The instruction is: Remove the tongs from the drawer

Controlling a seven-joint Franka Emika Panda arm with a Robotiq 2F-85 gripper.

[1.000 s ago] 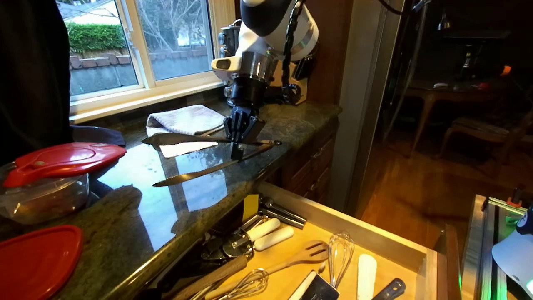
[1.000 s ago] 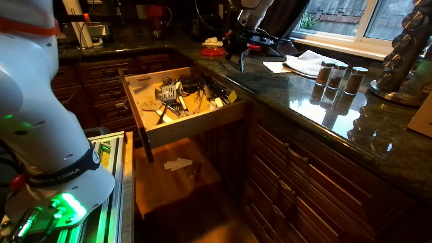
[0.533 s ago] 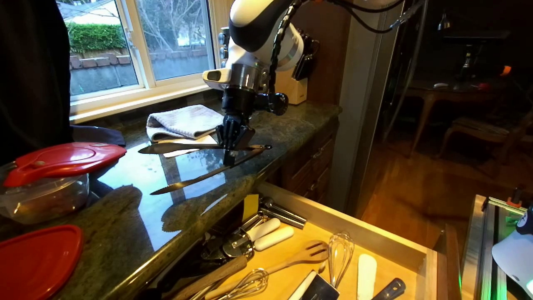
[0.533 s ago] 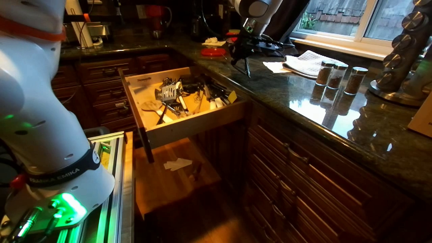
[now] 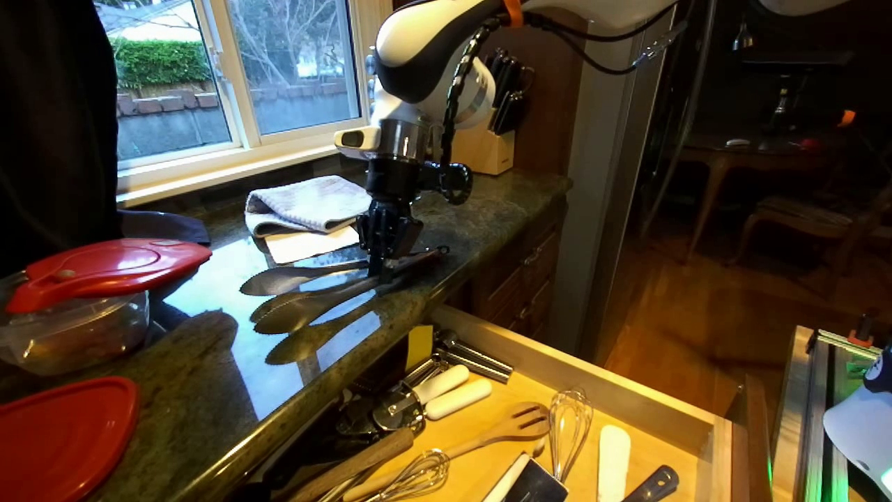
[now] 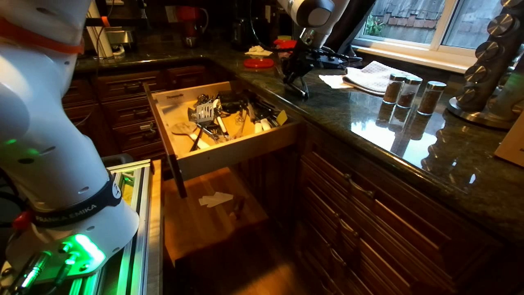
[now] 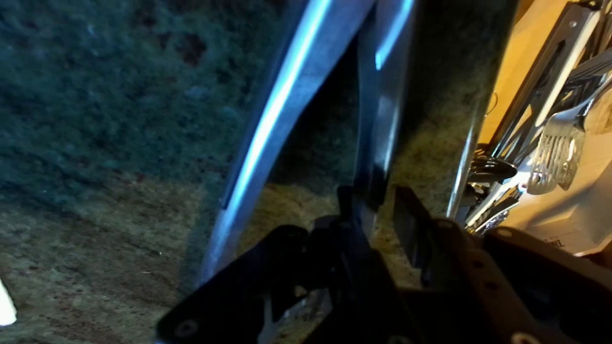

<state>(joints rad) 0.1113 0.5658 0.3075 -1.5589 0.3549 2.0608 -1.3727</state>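
Just beside the drawer (image 6: 241, 148), over the counter (image 5: 181, 404), here's the gripper (image 7: 376, 201), pointing down, its fingers parted by a modest gap. One arm of the tongs (image 5: 306, 303), the one nearer the drawer, runs between those fingers, and counter shows between it and the drawer-side finger. Does it touch the finger farther from the drawer? The blur won't let me say. The second arm of the tongs sits outside the fingers, on the side away from the drawer.

So the tongs are out of the drawer, above or on the counter next to it; dark reflections show below the heads, and I can't tell whether they lie flat or hang slightly clear.

I'd call this the set-down and release, the job all but done. The next move? Make sure the counter carries the weight, spread the fingers a touch more, then lift straight up, so that the trapped arm isn't hooked and dragged toward the drawer.

Working outward: past the tongs, farther from the drawer, there's a folded towel (image 5: 310, 202) with a white sheet (image 5: 310, 247) poking out. Down inside the drawer lie a wooden fork (image 5: 519, 425) and a cream-handled tool (image 5: 453, 401).
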